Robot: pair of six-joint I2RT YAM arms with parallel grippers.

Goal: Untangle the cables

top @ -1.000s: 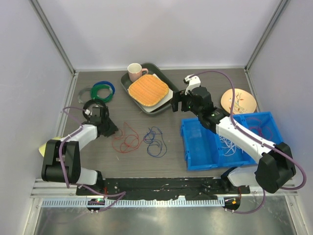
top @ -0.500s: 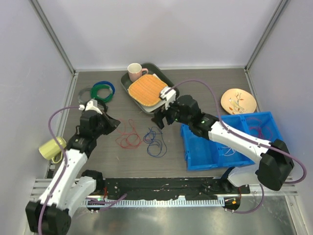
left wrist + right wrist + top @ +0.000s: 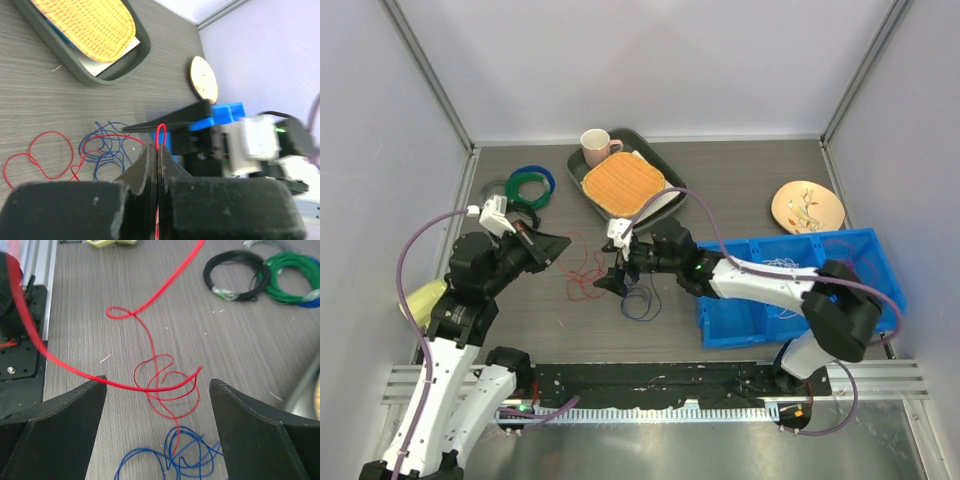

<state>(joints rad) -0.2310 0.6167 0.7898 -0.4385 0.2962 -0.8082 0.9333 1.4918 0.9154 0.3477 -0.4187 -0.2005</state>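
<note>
Grey table (image 3: 740, 190), pale walls (image 3: 650, 70), one red cable (image 3: 160, 134) pinched in closed left gripper (image 3: 157, 150), one blue cable (image 3: 640, 300), right gripper (image 3: 157, 381) wide, empty.

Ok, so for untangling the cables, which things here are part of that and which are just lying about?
Part of the job: red cable, pinched in the shut left gripper; blue cable, near the open right gripper; white cables in the blue bin.
Lying about: black, green and blue coils; tray with orange mat; pink cup; plate; yellow mug.
</note>
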